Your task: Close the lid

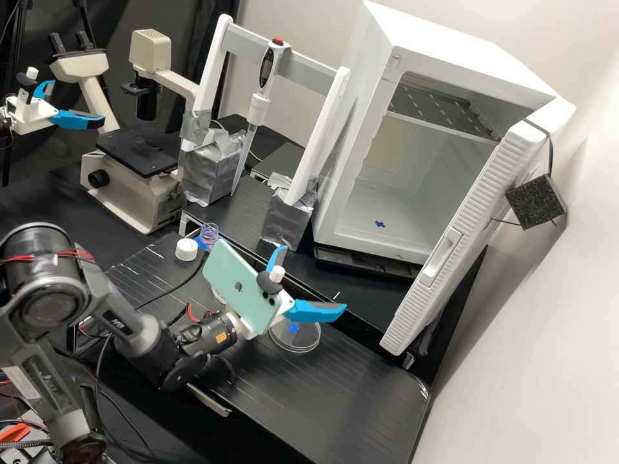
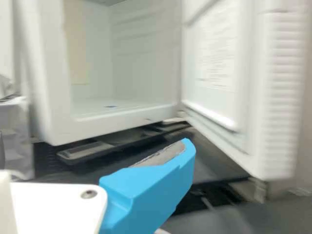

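Black grooved bench [image 1: 335, 386]; blue-fingered pincer [image 1: 313, 278] spread wide; smooth boxy white cabinet [image 1: 445, 35], ribbed door [image 1: 482, 190] open.

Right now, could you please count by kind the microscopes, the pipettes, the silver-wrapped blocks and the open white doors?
Microscope: 1
Pipette: 1
Silver-wrapped blocks: 2
Open white door: 1
Total: 5

The cabinet [image 1: 451, 42] has its door [image 1: 478, 209] at right, microscope [image 1: 129, 196] left, dish [image 1: 306, 339] before it.
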Action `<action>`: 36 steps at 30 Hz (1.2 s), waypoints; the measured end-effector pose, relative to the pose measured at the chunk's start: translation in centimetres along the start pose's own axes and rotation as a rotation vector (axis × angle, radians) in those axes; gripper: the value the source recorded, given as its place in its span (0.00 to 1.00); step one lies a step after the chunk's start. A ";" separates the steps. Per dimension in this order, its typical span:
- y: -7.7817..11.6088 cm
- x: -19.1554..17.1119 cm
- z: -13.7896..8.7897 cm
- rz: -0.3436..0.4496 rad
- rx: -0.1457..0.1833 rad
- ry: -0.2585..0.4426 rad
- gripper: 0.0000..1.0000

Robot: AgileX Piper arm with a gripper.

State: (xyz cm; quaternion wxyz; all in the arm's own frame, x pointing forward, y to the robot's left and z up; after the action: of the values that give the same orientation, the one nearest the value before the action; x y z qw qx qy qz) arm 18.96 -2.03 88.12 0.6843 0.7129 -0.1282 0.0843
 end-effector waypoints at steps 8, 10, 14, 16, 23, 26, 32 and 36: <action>0.2 -3.0 1.7 -0.040 0.000 -0.072 1.00; 0.0 -3.3 1.9 -0.051 0.000 -0.084 1.00; -0.4 -3.5 2.5 -0.071 0.016 -0.113 1.00; -0.6 -3.6 2.7 -0.079 0.017 -0.124 1.00; -0.3 -3.7 3.0 -0.061 0.000 -0.142 1.00; -0.1 -3.8 3.1 -0.051 -0.005 -0.151 1.00; 0.1 -3.9 3.3 -0.041 -0.042 -0.162 1.00; 0.2 -3.9 3.2 -0.037 -0.064 -0.155 1.00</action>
State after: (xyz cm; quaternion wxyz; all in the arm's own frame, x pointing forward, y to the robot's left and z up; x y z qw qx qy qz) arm 15.02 -4.96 86.99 0.6962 0.6973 -0.1702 0.0119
